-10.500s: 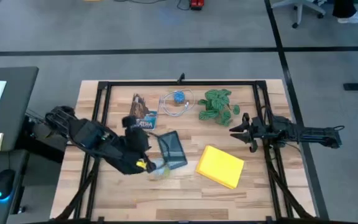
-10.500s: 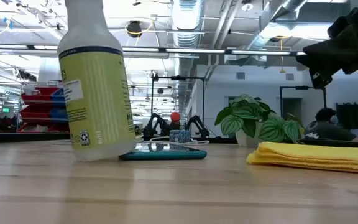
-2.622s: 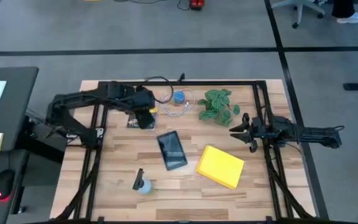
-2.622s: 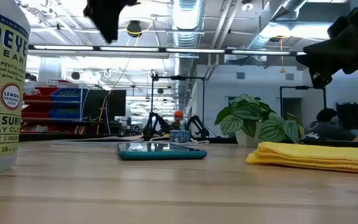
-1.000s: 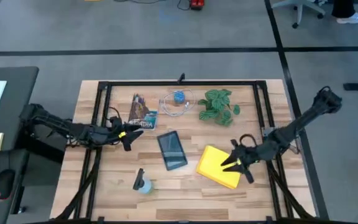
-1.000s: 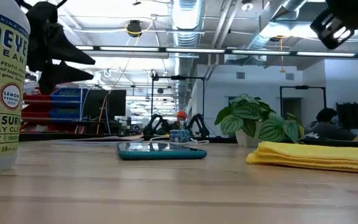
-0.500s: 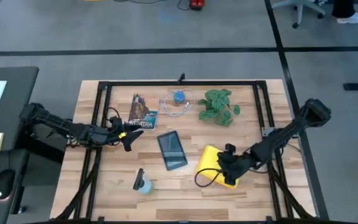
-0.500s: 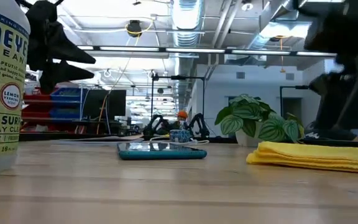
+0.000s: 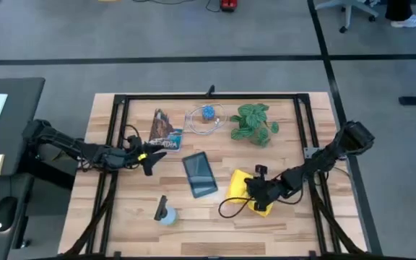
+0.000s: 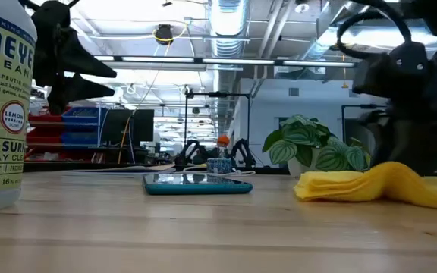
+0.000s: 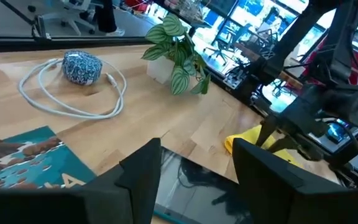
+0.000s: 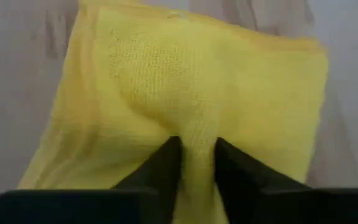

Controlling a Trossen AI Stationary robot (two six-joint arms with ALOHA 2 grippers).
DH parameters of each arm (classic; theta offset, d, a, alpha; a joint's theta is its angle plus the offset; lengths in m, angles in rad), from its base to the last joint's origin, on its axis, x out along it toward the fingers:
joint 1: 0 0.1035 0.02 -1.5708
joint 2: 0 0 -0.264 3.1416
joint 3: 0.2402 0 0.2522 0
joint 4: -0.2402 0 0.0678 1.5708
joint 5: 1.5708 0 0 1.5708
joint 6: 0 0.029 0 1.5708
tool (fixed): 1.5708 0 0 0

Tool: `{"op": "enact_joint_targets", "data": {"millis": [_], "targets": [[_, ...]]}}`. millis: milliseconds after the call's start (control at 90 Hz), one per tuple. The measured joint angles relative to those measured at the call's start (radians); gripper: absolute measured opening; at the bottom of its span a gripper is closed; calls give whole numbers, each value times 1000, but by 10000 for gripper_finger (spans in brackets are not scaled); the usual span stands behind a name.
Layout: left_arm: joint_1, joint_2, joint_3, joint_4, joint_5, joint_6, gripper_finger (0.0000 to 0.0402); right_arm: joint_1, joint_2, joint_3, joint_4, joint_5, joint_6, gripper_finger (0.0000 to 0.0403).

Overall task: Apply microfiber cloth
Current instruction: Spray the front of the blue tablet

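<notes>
Right gripper [image 9: 257, 193] pinches a raised fold of the yellow cloth [image 9: 241, 181] — it lies right of the tablet [image 9: 200, 174], probably for carrying there. Left gripper [image 9: 146, 156] waits at the table's left, fingers spread.

From the tablet [image 9: 199, 173], the plant [image 9: 253, 123] lies at two o'clock, the cable [image 9: 205, 118] at twelve, the spray bottle [image 9: 165, 212] at seven, the microfiber cloth [image 9: 239, 182] at three.
</notes>
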Motion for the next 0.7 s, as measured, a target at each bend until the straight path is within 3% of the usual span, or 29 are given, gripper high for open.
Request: {"op": "enact_joint_targets", "data": {"millis": [67,200,389,700], "targets": [[0,0,0,0,0,-1,175,-22,-37,-6,-16,-2,-105,9],[0,0,0,0,0,-4,175,-55,-129,-4,-6,-4,-285,14],[0,0,0,1,0,-8,175,-90,-224,-4,0,-111,-481,8],[0,0,0,1,0,-16,175,-167,-133,-4,51,-190,-562,19]]}}
